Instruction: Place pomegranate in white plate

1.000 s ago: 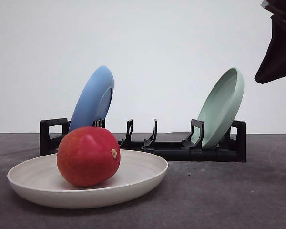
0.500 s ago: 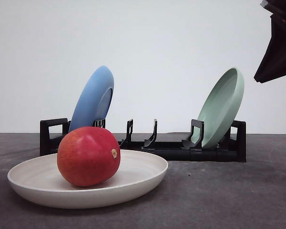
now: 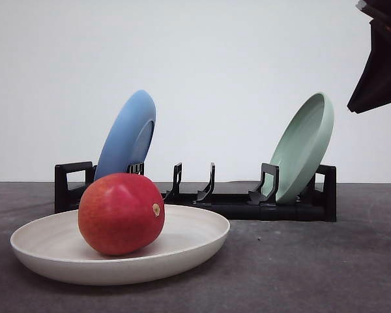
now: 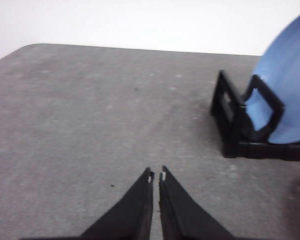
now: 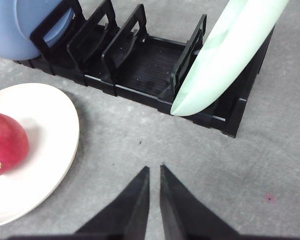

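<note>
The red pomegranate (image 3: 120, 213) rests inside the white plate (image 3: 195, 244) at the front left of the table; its tan nub faces right. The right wrist view looks down on the same fruit (image 5: 5, 144) lying in the plate (image 5: 55, 130). My right gripper (image 5: 154, 172) hangs shut above bare table, to the right of the plate and apart from it, with nothing between its fingers. My left gripper (image 4: 156, 176) is also shut and empty over grey table, left of the rack.
A black dish rack (image 3: 247, 202) stands behind the plate, holding a blue plate (image 3: 127, 137) at its left end and a pale green plate (image 3: 303, 147) at its right end. A dark part of the right arm (image 3: 381, 65) hangs at the upper right.
</note>
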